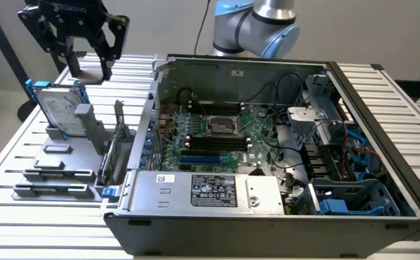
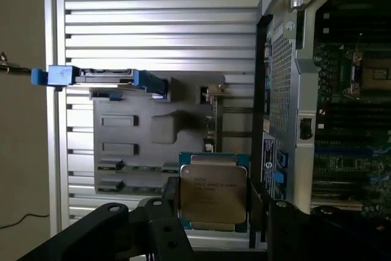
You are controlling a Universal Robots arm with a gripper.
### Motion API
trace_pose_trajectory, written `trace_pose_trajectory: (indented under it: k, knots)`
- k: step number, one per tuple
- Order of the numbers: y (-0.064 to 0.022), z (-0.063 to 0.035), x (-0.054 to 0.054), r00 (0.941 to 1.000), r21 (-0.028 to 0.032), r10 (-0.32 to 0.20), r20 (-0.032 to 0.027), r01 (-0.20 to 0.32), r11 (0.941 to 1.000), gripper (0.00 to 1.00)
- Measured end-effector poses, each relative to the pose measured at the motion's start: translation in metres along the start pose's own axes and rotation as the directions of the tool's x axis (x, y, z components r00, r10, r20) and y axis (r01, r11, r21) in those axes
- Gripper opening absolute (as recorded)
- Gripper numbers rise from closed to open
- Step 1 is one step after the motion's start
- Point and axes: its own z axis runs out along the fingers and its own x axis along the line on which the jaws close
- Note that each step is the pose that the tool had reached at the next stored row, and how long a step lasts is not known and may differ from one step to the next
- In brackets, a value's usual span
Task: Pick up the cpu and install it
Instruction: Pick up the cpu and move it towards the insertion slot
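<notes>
The hand (image 1: 89, 71) pinches the cpu (image 2: 212, 192) by two opposite edges, its metal top facing the wrist camera, clear of the surface (image 1: 7, 162). Just below the hand stands the grey parts rack (image 1: 58, 160), with the hard drive (image 1: 56, 108) upright in it. So the pick-up looks done and the carry is the step in hand (nothing is seated yet). The socket (image 1: 223, 125) lies well apart from the hand, inside the open computer case (image 1: 267, 233), and seems unoccupied. Installing, I judge, calls for the chip held level, squared to the socket and set down gently.
</notes>
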Motion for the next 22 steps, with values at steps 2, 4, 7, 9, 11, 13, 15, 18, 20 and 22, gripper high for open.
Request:
trace_pose_trajectory:
  k: [2,4,7,9,11,13,15,18,20,22]
  knots:
    - [0.0,-0.0007,-0.009,1.0,0.0,0.0,0.0,0.0,1.0,0.54]
    - [0.0,-0.0014,-0.018,1.0,0.0,0.0,-0.0001,0.0,1.0,0.54]
    - [0.0002,-0.0023,-0.032,1.0,0.0001,0.0,-0.0001,0.0,1.0,0.54]
    - [0.0005,-0.0028,-0.041,1.0,0.0001,0.0,-0.0001,0.0,1.0,0.54]
    - [0.0011,-0.0032,-0.05,1.0,0.0,0.0,0.0,0.0,1.0,0.54]
    - [0.0019,-0.0034,-0.059,1.0,0.0001,0.0,-0.0001,0.0,1.0,0.54]
    - [0.0037,-0.0027,-0.068,1.0,0.0,0.0,-0.0001,0.0,1.0,0.54]
    - [0.0086,0.0,-0.082,1.0,0.0,0.0,-0.0001,0.0,1.0,0.54]
    - [0.0124,0.0021,-0.092,1.0,0.0001,0.0,-0.0001,0.0,1.0,0.54]
    - [0.0163,0.0043,-0.101,1.0,0.0,0.0,-0.0001,0.0,1.0,0.54]
